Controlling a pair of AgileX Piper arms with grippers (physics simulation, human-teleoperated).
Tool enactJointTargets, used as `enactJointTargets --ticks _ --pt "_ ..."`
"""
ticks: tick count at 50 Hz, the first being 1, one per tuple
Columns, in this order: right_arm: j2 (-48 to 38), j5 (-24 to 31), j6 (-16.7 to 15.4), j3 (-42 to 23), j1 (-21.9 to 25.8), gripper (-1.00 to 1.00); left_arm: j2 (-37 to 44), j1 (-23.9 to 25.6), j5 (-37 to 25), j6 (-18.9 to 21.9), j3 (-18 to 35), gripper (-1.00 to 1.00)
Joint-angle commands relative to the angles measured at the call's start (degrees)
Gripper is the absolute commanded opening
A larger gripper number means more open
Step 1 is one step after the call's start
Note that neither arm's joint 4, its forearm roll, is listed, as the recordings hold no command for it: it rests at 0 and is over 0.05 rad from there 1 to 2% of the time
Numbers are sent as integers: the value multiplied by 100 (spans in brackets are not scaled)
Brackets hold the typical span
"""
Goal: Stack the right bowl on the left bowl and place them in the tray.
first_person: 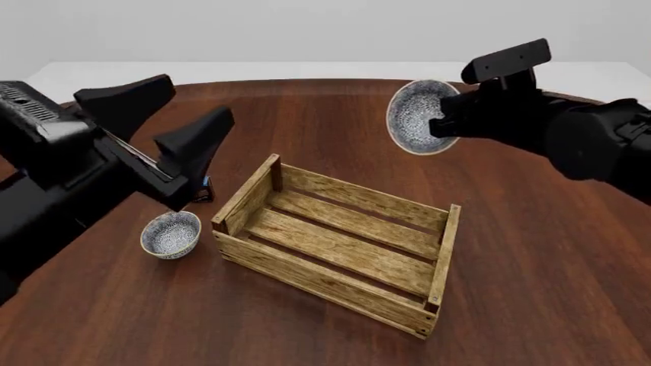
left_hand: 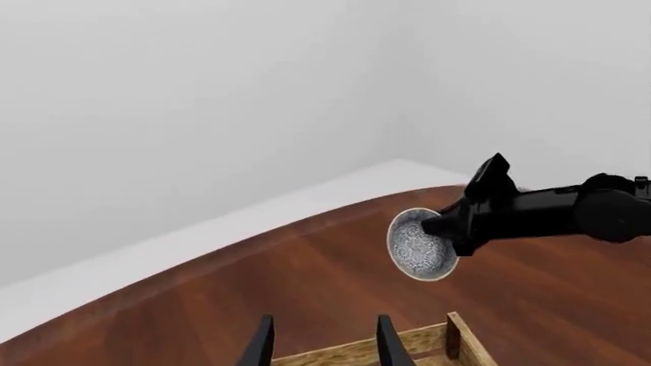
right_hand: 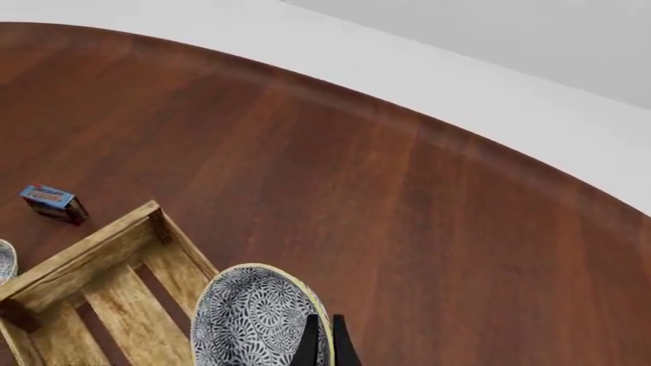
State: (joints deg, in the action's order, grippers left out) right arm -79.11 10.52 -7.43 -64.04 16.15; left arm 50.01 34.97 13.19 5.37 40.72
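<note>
Nearest to the front camera stands the tray (first_person: 336,248), a light wooden crate with slats and corner posts, lying at an angle on the brown counter (first_person: 549,290). Nothing is seen inside it.

Just beside the tray's left end sits the left bowl (first_person: 170,234), upright on the counter, with a blue-grey pattern. It is close to the crate, but whether they touch I cannot tell.

Above this bowl hangs the left tool (first_person: 163,122), on the black left arm. Its two fingers (first_person: 198,141) are spread wide and hold nothing, so it is released. It is in the air, apart from the bowl below it. In the left wrist view the two finger tips (left_hand: 262,347) show with a gap between them, over the tray's corner.

A small dark blue-red box (right_hand: 51,202) lies on the counter behind the tray's left corner; in the front view the left tool hides most of it.

Farther away, above the counter beyond the tray's back side, the right tool (first_person: 440,122) is clenched on the rim of the right bowl (first_person: 417,116). This bowl is lifted in the air and tilted on its side, with its patterned inside facing the left arm. In the right wrist view its rim sits between the thin fingers (right_hand: 308,347).
</note>
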Motion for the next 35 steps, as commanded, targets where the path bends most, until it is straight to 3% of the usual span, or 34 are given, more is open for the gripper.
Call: enactJointTargets --ticks 1,35 --pt "21 -50 32 14 94 -100 568 79 263 -46 184 100" --pt "298 -131 -26 346 446 -100 1535 230 652 -177 553 100"
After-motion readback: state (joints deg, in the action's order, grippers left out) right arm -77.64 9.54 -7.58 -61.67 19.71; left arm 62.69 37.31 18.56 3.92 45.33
